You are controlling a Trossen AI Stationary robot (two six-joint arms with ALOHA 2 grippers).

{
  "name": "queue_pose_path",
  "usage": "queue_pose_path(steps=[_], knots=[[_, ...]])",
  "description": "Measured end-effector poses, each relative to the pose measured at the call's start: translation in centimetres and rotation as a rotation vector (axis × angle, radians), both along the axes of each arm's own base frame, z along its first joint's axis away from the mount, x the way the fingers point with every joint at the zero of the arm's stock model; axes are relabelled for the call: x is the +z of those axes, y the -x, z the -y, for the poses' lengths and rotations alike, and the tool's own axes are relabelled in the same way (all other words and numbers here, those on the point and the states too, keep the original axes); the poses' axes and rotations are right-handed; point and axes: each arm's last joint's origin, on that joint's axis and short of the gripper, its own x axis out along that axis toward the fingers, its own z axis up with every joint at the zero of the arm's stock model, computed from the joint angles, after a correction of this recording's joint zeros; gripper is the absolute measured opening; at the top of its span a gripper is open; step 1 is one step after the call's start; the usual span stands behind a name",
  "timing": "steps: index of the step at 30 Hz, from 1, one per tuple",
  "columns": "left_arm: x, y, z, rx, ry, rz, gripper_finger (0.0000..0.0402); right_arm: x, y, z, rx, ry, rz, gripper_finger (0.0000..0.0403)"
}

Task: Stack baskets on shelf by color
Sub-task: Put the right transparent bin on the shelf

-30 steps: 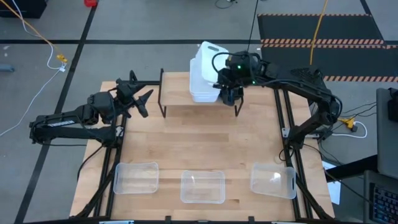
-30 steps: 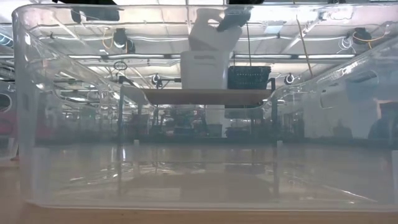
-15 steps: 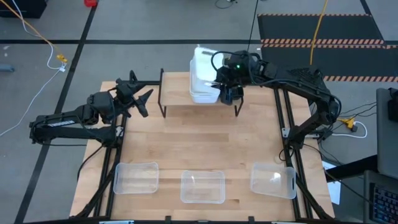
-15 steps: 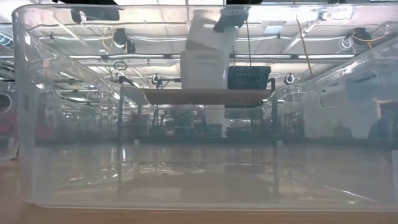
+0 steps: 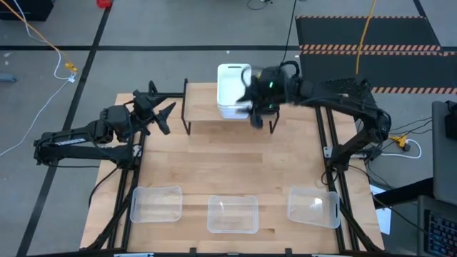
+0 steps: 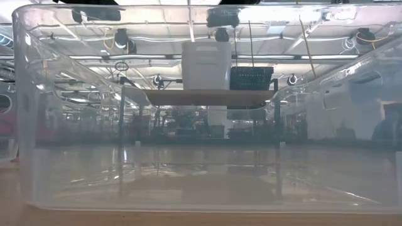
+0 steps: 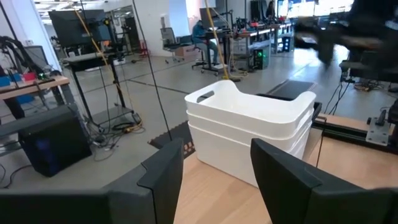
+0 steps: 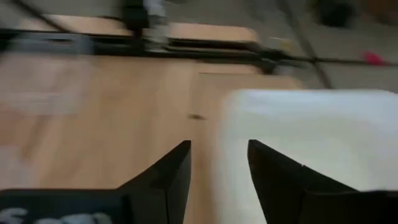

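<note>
A stack of white baskets (image 5: 232,91) stands level on the shelf (image 5: 203,101), near its middle. In the low view a black basket (image 6: 251,78) sits on the shelf beside the white stack (image 6: 206,65). Three clear baskets (image 5: 156,204), (image 5: 232,214), (image 5: 313,207) rest in a row along the table's near edge. My right gripper (image 5: 255,116) is open at the white stack's near right corner; its wrist view is blurred, with the white rim (image 8: 311,137) beside the fingers. My left gripper (image 5: 161,114) hangs open left of the shelf, pointing at the white stack (image 7: 249,124).
One clear basket (image 6: 201,125) stands right against the low camera and fills its view. The shelf's left part (image 5: 196,107) is bare wood. Bare tabletop (image 5: 228,160) lies between the shelf and the row of clear baskets.
My right gripper has opened and let go of the top white basket. That basket was tilted above the stack and now sits level, nested in it. The gripper has shifted a little toward the table's left and near edge.
</note>
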Motion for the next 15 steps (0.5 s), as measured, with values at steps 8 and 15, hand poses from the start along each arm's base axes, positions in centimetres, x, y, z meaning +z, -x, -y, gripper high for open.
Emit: queue_pose_path(steps=[8,15], knots=[[-0.5,0.0,0.0,0.001,0.028,-0.038,0.0191,-5.7,-2.3,-7.4,0.384,0.008,0.311,0.0147],[-2.7,0.3,0.5,-0.022,0.252,-0.119,0.0191,-9.9,-1.2,-8.5,0.387,0.029,0.216,0.0146]])
